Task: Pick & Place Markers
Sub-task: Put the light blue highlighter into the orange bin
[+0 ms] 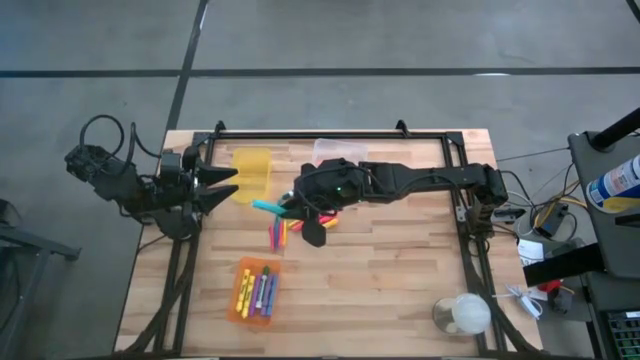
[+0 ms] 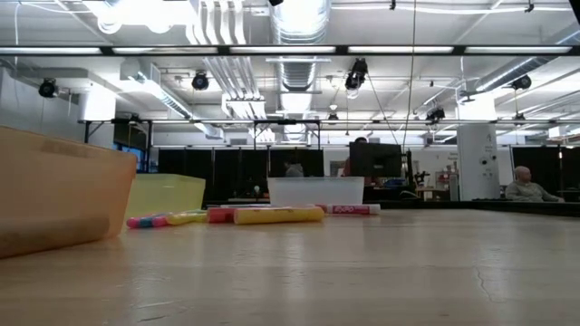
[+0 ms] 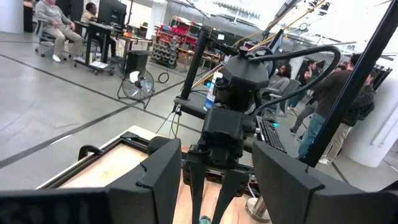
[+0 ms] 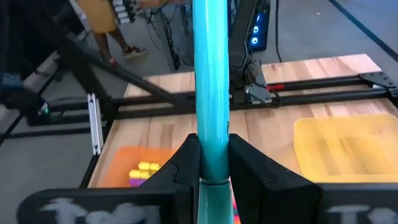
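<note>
Right claw point(image 4: 213, 171) clenched on teal marker point(image 4: 211, 81), raised over mid-desk point(image 1: 400, 270), probably above loose markers point(image 1: 278, 232). Left claw point(image 1: 222, 186) released, waiting by yellow bin point(image 1: 252, 170).

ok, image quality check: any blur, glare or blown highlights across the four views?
Low view: ceiling lights blown out, near orange plastic bin soft, loose markers sharper. Right wrist view: the teal marker gripped by the right gripper is soft and carries a glare streak. Left wrist view: the open left gripper looms blurred in the foreground. High view: evenly lit, mild sheen on the wooden table.
</note>
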Robot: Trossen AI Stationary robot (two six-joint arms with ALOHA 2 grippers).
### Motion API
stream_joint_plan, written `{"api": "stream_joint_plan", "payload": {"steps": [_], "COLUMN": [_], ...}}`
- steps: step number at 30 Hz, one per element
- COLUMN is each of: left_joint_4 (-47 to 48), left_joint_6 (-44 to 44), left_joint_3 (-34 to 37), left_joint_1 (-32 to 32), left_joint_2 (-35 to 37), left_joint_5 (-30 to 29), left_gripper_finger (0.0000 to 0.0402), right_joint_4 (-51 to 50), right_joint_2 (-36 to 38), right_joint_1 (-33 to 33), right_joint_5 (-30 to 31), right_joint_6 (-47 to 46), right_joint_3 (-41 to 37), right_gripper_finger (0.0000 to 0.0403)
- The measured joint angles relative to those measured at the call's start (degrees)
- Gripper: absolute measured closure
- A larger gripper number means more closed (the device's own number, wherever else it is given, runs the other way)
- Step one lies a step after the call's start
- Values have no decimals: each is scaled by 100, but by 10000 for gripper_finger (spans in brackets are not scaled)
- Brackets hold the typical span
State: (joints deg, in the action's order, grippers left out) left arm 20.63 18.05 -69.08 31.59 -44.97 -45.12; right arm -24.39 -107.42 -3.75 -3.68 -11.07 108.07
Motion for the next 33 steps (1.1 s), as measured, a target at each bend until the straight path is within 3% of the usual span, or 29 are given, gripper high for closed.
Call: {"api": "stream_joint_plan", "payload": {"steps": [3,13,28,33], "left_joint_4": [11,-48,-654,-660], "left_joint_6": [45,253,390,677], "left_joint_3": [2,143,192,192], "left_joint_1": [0,-2,-216,-225], "left_joint_2": [-15,-67,-580,-582], "left_joint_5": [0,-155,-339,-281], "left_gripper_finger": [209,209,210,238], "right_joint_4": [405,1833,2026,2040], "right_joint_2": [0,2,-114,-116], "right_joint_1": [0,-6,-4,-13], "right_joint_5": [354,391,315,317], "right_joint_6": [-99,-461,-809,-827], "right_joint_3": [-4,-4,-9,-9], "right_gripper_finger": [349,349,349,339]}}
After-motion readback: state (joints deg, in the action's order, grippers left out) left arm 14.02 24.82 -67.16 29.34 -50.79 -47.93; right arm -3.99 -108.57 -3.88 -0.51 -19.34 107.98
